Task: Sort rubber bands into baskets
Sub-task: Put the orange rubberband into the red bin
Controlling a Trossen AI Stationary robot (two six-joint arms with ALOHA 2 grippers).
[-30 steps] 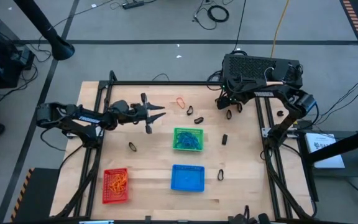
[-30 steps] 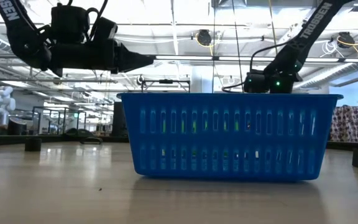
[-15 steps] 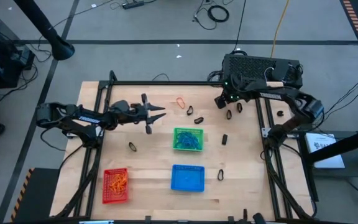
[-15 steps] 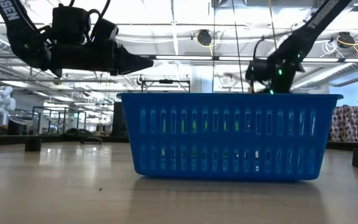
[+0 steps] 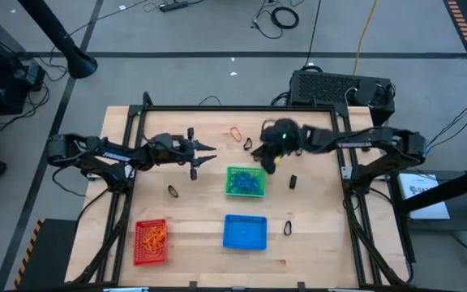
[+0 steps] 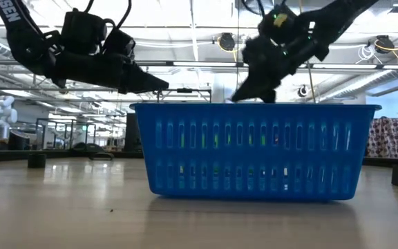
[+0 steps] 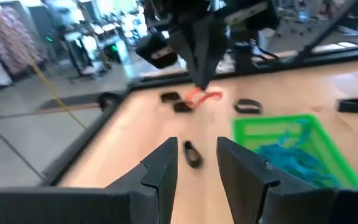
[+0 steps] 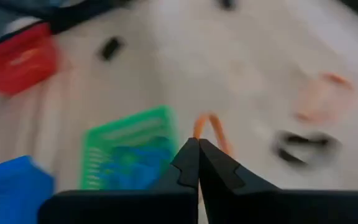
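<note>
My right gripper point(image 5: 261, 162) hangs over the table just behind the green basket point(image 5: 246, 181), shut on an orange rubber band point(image 8: 206, 126) whose loop sticks out past the fingertips. The green basket holds blue bands. The red basket point(image 5: 151, 242) at the front left holds orange ones, and the blue basket point(image 5: 244, 231) stands at the front middle. Another orange band point(image 5: 235, 132) and black bands point(image 5: 247, 143) lie behind the green basket. My left gripper point(image 5: 207, 152) hovers left of it, open and holding nothing.
More black bands lie loose on the wood: one right of the green basket point(image 5: 293, 182), one right of the blue basket point(image 5: 288, 228), one left of centre point(image 5: 173, 191). A black frame point(image 5: 217, 108) borders the table; a black box point(image 5: 339, 85) sits behind it.
The right gripper shut at the back right, then swung left and forward to just behind the green basket. The left gripper tilted slightly and sank a little.
</note>
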